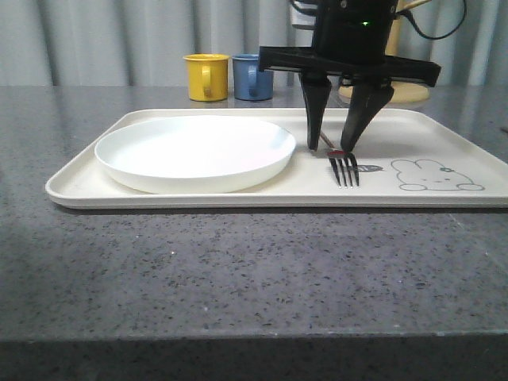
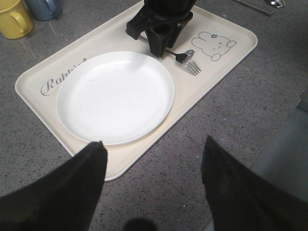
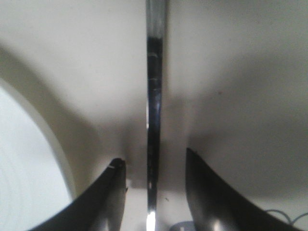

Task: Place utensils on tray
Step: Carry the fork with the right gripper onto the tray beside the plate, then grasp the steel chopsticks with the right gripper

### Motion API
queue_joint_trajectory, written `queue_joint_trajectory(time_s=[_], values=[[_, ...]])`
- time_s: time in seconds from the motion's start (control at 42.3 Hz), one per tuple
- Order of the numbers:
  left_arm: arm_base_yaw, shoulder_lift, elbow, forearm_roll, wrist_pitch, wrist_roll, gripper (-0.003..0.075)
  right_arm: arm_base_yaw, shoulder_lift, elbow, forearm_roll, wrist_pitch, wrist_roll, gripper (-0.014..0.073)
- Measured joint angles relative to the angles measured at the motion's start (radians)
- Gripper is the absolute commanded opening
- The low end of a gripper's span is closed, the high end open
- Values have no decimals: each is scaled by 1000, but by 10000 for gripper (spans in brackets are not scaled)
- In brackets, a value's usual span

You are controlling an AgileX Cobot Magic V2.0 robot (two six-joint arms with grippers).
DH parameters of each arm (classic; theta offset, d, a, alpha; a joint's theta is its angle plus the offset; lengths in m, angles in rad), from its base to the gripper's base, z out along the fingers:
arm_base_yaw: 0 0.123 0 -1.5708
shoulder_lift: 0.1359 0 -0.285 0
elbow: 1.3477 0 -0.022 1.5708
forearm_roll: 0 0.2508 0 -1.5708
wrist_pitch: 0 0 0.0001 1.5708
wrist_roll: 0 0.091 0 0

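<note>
The cream tray (image 1: 238,198) lies across the middle of the table. A silver fork (image 1: 344,168) rests flat on it, just right of the white plate, with its tines toward the front beside the rabbit drawing. My right gripper (image 1: 331,148) stands open over the fork's handle (image 3: 154,96), one finger on each side with a gap to both. My left gripper (image 2: 154,142) hangs open and holds nothing, above the bare table by the tray's (image 2: 207,82) corner. The chopsticks (image 2: 255,6) and a spoon (image 2: 277,3) lie on the table beyond the tray's far end.
A round white plate (image 1: 194,151) fills the tray's left half. A yellow cup (image 1: 206,77) and a blue cup (image 1: 252,76) stand behind the tray. A pale round base (image 1: 409,94) sits behind the right arm. The dark speckled table (image 1: 238,278) runs to the front.
</note>
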State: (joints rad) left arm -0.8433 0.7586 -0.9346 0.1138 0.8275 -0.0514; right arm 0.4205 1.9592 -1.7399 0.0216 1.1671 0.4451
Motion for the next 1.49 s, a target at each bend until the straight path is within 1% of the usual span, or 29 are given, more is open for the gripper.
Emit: queue_joint_trajectory(time_s=[0.189,0.307,0.402,0.52,0.662,0.757,0.899,0.993,1.135,1.206,1.325,1.49], values=[[0,0,0,0,0,0,429,-8,-93,5,-42,44,-159,372],[0,0,0,0,0,-1,429,-60,-184,46,-46,56,-229,401],[0,0,0,0,0,-1,429,-134,-243,98,-48,61,-274,428],[0,0,0,0,0,-1,429,-254,-309,170,-51,67,-326,428],[0,0,0,0,-2,-1,429,-387,-332,231,-57,70,-377,427],[0,0,0,0,-2,-1,429,-455,-332,270,-57,70,-407,426],[0,0,0,0,-2,-1,429,-525,-320,302,-42,70,-445,426],[0,0,0,0,-2,-1,429,-545,-292,304,-30,70,-466,423],[0,0,0,0,-2,-1,429,-546,-241,306,-9,65,-487,421],[0,0,0,0,-2,-1,429,-546,-224,308,-3,63,-489,397],[0,0,0,0,-2,-1,429,-546,-200,308,0,63,-495,326],[0,0,0,0,-2,-1,429,-546,-182,308,2,63,-495,267]])
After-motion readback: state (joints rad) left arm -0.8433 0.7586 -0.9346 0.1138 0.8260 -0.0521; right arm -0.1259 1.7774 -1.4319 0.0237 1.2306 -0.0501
